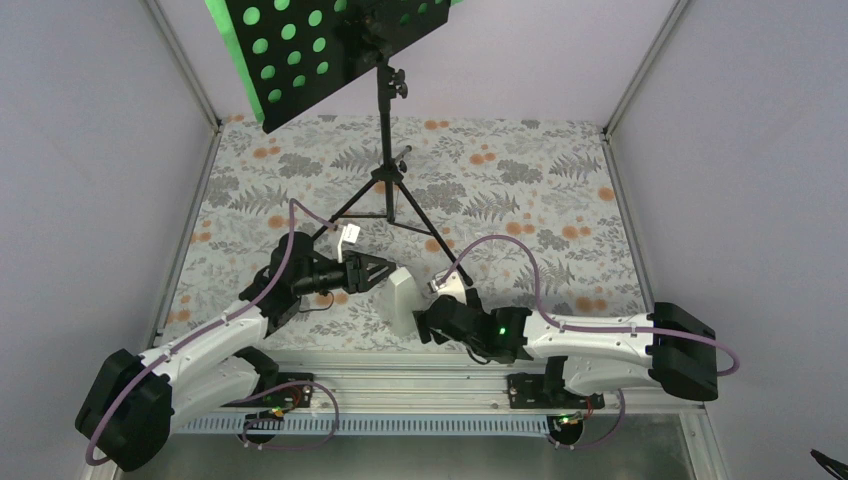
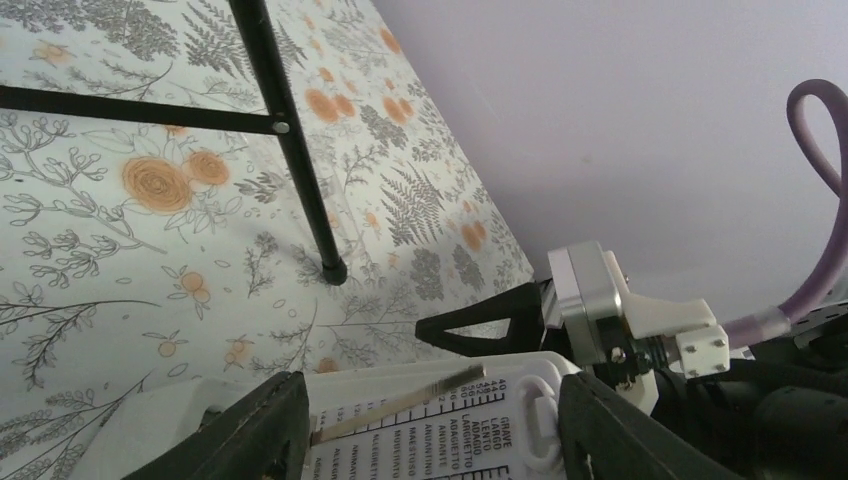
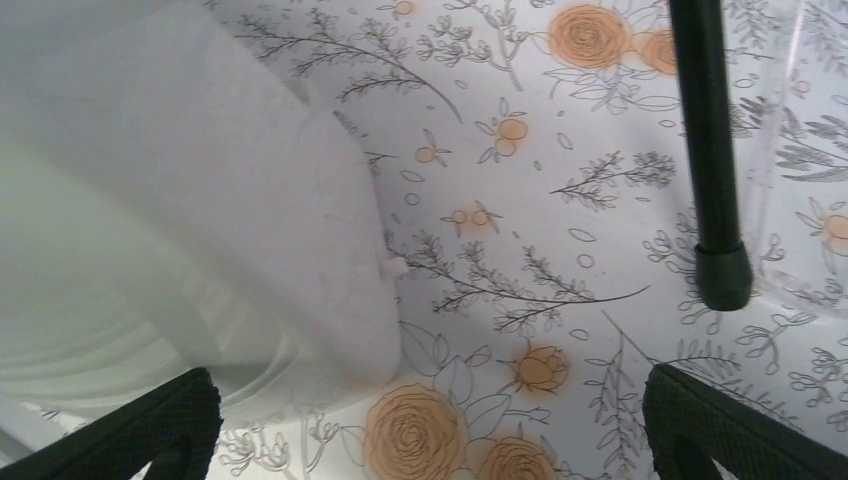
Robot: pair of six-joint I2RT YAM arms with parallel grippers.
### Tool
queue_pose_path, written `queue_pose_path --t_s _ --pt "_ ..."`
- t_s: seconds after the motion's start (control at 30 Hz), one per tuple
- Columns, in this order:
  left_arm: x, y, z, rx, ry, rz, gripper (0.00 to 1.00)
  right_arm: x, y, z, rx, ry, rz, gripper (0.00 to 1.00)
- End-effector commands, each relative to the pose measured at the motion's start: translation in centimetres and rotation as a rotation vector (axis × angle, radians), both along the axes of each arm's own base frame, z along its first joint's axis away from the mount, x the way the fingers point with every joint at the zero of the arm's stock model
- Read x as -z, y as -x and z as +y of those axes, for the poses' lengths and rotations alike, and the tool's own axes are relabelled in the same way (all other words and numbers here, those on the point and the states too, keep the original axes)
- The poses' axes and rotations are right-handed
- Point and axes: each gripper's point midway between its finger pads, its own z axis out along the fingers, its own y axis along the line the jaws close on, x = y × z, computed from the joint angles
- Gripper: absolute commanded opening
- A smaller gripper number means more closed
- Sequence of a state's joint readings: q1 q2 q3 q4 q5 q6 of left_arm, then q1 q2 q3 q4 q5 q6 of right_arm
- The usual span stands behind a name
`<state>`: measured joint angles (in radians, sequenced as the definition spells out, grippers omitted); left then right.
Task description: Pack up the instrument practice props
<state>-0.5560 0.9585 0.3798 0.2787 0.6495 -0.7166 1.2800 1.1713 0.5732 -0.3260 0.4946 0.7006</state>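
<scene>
Metronome (image 2: 440, 425), white: on floral tabletop (image 1: 520, 200) near music stand (image 1: 385, 190). Scale reads GRAVE, LARGO, LENTO, ADAGIO, LARGHETTO (lower words cropped). Left fingers (image 2: 250, 430) spread astride it; right fingers (image 3: 150, 425) spread wide alongside.

The top external camera, fixed high above the near side, looks steeply down over the whole floral-patterned tabletop (image 1: 520, 190). Both wrist cameras sit low and close: the left faces across the tabletop, the right faces downward. All three views share the small white pyramid-shaped metronome (image 1: 403, 300) and a black tripod leg (image 1: 420, 215).
</scene>
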Motion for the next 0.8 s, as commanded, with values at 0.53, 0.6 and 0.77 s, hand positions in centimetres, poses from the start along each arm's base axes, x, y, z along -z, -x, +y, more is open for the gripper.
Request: queue_pose_path --t_s 0.53,0.6,0.77 --pt "3.0 0.7 1.9 -0.062 -0.07 -0.039 0.93 -2.1 2.8 3.3 -0.322 -0.211 0.017 1.0" --pt "2.5 0.5 2.2 -0.086 -0.064 -0.062 0.94 -2.0 3.4 3.8 -0.347 -0.191 -0.008 1.0" --pt "1.2 0.0 3.1 -0.155 -0.058 -0.108 0.96 -0.6 3.4 4.3 -0.296 -0.088 -0.044 1.0"
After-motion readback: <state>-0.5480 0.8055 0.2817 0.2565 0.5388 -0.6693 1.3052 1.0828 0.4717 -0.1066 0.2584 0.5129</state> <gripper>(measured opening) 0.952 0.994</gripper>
